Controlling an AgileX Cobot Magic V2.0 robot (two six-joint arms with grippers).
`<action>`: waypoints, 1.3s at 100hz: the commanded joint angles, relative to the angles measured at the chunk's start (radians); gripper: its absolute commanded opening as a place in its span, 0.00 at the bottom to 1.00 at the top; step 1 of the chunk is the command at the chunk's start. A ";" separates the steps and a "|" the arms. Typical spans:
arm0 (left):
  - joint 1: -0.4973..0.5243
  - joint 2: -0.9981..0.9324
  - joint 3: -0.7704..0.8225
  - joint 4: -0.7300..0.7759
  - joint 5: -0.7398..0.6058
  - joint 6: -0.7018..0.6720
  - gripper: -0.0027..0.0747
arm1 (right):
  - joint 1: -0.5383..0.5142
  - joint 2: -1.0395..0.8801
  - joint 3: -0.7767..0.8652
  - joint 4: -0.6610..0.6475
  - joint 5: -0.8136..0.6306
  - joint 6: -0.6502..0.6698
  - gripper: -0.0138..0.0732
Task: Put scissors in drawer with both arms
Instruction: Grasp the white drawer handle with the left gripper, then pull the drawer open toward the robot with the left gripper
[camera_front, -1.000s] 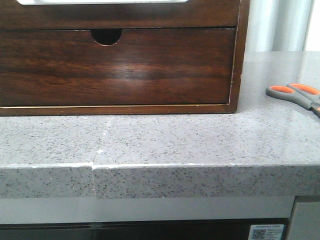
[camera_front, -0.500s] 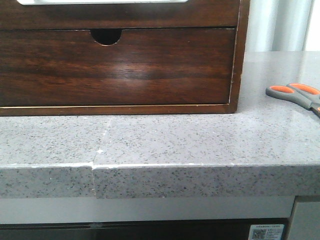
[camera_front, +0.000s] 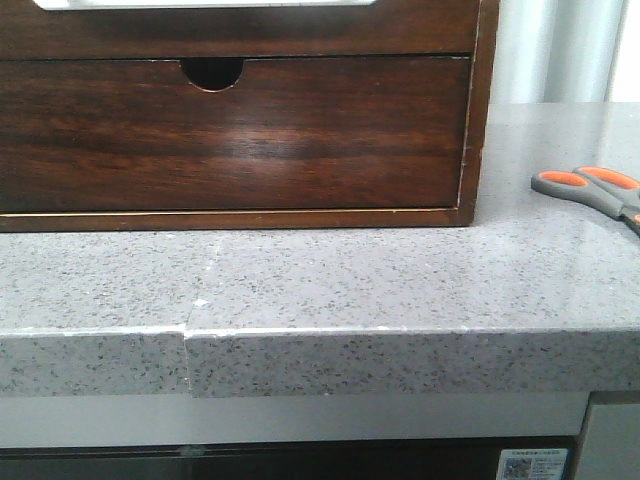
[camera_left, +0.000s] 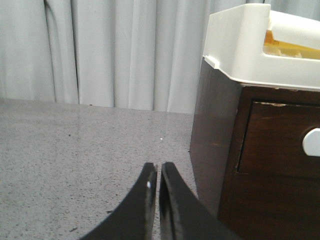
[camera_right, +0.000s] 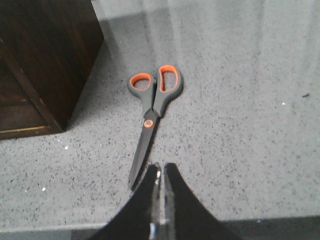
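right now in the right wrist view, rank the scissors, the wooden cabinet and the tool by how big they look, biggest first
1. wooden cabinet, cut off by the frame edge, so only part shows.
2. right tool, shut; it is nearest the camera, so its apparent size is inflated.
3. scissors, closed and lying flat on the countertop.

Even, soft daylight; a pale glare patch sits on the glossy cabinet front (camera_front: 260, 140), the speckled bench (camera_front: 330, 280) shines faintly, and pictures are slightly soft.

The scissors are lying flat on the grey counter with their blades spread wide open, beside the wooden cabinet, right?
Not quite: the scissors lie flat on the counter beside the cabinet, but their blades are closed together, as the right wrist view shows.
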 joint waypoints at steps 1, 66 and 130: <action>-0.001 0.021 -0.037 0.032 -0.108 0.003 0.02 | -0.002 0.018 -0.033 0.004 -0.047 -0.003 0.11; -0.036 0.077 -0.058 0.272 -0.275 0.003 0.43 | -0.002 0.018 -0.033 0.004 -0.047 -0.003 0.11; -0.520 0.585 -0.290 1.104 -0.305 0.003 0.37 | -0.002 0.018 -0.033 0.004 -0.051 -0.003 0.11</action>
